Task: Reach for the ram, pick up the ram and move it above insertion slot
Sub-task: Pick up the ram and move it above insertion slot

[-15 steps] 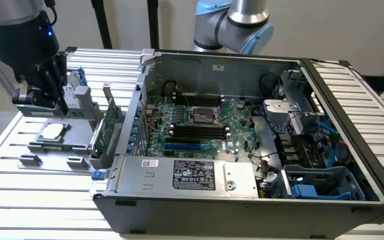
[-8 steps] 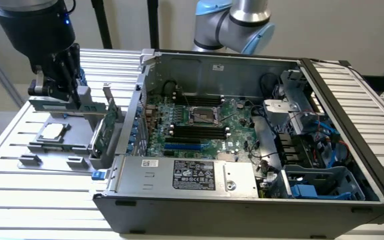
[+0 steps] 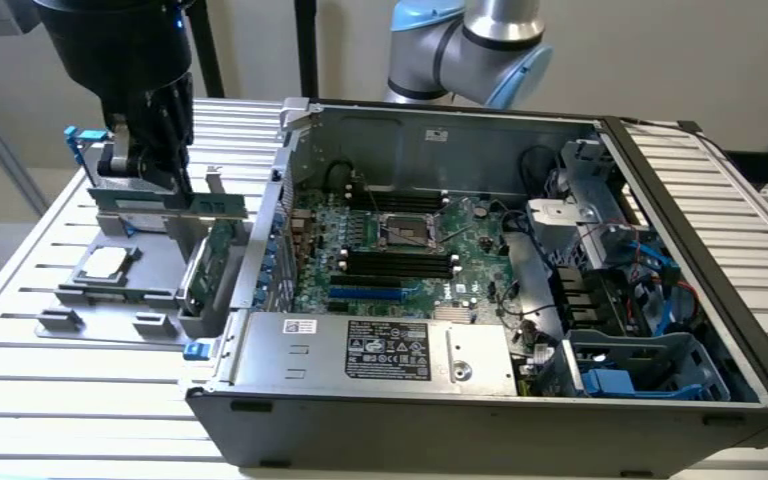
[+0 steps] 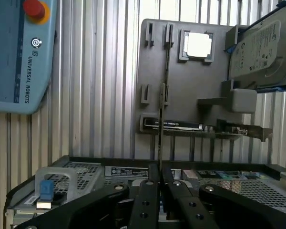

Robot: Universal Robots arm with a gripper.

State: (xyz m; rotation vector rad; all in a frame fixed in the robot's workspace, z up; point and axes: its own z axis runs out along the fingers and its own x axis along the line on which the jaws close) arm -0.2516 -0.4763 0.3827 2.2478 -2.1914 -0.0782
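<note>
The ram (image 3: pixel 171 207) is a long, thin green stick held level over the grey holder plate (image 3: pixel 71 295), left of the computer case in the exterior view. My gripper (image 3: pixel 155 180) comes down from above and is shut on the ram's top edge near its middle. In the wrist view the black fingers (image 4: pixel 148 200) pinch the ram (image 4: pixel 163 95), which appears edge-on as a thin dark line above the holder plate (image 4: pixel 181 102). The black memory slots (image 3: pixel 398 262) lie on the motherboard inside the open case, to the exterior view's right of the gripper.
A taller green expansion card (image 3: pixel 211 262) with a metal bracket stands in the holder beside the case wall (image 3: pixel 275 220). A processor chip (image 3: pixel 104 262) and a silver hard drive (image 4: pixel 262 47) sit on the holder. A blue teach pendant (image 4: pixel 19 52) lies on the slatted table.
</note>
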